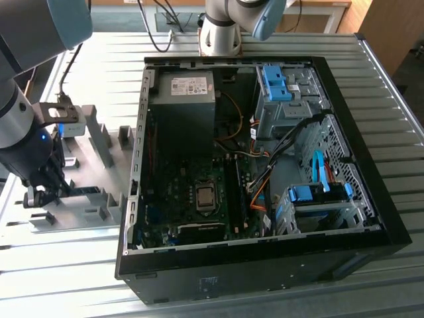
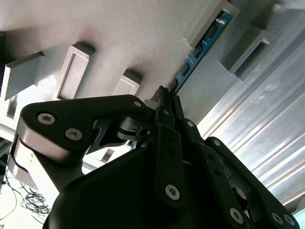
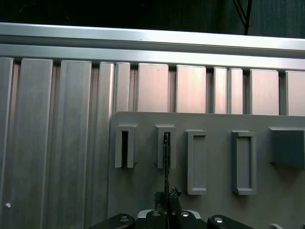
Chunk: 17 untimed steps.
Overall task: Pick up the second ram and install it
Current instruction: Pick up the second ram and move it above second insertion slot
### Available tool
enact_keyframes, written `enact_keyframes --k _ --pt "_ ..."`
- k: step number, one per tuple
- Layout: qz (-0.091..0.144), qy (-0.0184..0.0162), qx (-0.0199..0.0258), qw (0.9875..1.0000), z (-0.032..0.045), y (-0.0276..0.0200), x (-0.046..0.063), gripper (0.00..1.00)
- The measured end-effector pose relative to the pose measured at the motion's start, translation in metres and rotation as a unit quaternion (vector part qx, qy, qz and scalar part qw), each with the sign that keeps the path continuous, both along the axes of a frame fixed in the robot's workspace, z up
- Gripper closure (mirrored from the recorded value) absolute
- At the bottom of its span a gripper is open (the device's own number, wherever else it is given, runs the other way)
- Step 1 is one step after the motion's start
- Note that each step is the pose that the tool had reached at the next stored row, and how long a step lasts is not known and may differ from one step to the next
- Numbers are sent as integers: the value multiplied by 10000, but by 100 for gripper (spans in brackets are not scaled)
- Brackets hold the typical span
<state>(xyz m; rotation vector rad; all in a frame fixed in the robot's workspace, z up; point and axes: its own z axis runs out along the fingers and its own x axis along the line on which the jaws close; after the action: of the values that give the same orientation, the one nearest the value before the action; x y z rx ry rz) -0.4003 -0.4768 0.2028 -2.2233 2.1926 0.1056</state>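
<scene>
The second ram (image 2: 202, 45) is a thin blue board with black chips, standing on edge in a slotted grey holder block (image 2: 209, 19) on the grey holder plate (image 1: 93, 159), at the exterior view's left beside the computer case. The first wrist view shows the ram (image 3: 166, 157) edge-on, running from a block's slot back to my fingers. My gripper (image 2: 164, 95) is shut on the ram's near end. From outside, the gripper (image 1: 41, 195) hangs low over the plate's near-left part, with the ram (image 1: 83, 190) reaching from it toward the case.
An open black computer case (image 1: 391, 225) lies on the slatted aluminium table (image 1: 371, 66). Inside are the motherboard with long memory slots (image 1: 235, 192), a power supply (image 1: 182, 86) and blue drive-bay latches (image 1: 275, 79). Several upright grey blocks (image 1: 99, 136) stand on the plate. A second arm's base (image 1: 222, 33) stands behind the case.
</scene>
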Motion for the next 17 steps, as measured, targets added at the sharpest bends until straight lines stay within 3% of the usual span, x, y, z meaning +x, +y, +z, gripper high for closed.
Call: enact_keyframes --k 17 --pt "0 0 0 10000 57 0 -1 86"
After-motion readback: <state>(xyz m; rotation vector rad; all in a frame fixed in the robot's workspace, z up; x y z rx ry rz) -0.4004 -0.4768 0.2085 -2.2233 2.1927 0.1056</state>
